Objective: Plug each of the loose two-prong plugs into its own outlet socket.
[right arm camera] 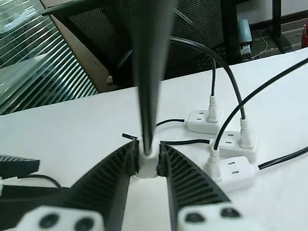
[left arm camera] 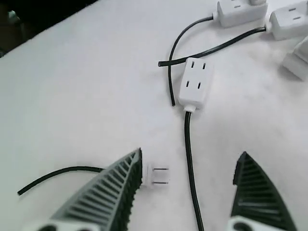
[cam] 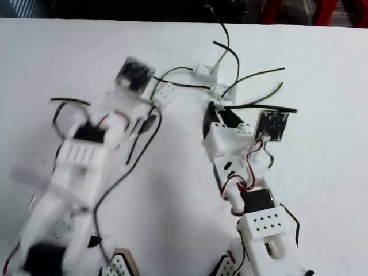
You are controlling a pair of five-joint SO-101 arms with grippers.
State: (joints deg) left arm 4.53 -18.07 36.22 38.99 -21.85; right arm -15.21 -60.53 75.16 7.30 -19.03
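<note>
My left gripper (left arm camera: 191, 154) hangs open over the table. A loose white two-prong plug (left arm camera: 156, 175) on a black cable lies flat beside one finger (left arm camera: 118, 190), prongs pointing into the gap. Just beyond lies a free white outlet socket (left arm camera: 195, 82) whose black cable (left arm camera: 188, 144) runs between the fingers. My right gripper (right arm camera: 148, 147) is shut on a white plug (right arm camera: 147, 162), its black cable (right arm camera: 151, 72) rising straight up. Close by sit three white outlets (right arm camera: 233, 173), each with a plug in it. In the high view the left gripper (cam: 146, 118) and right gripper (cam: 213, 112) flank the outlet cluster (cam: 204, 72).
Black cables (cam: 259, 75) spread over the white table toward the far edge. More outlets (left arm camera: 236, 12) lie past the free socket. A dark chair (right arm camera: 96, 29) and blinds stand behind the table. A small circuit board (cam: 271, 125) is mounted on the right arm.
</note>
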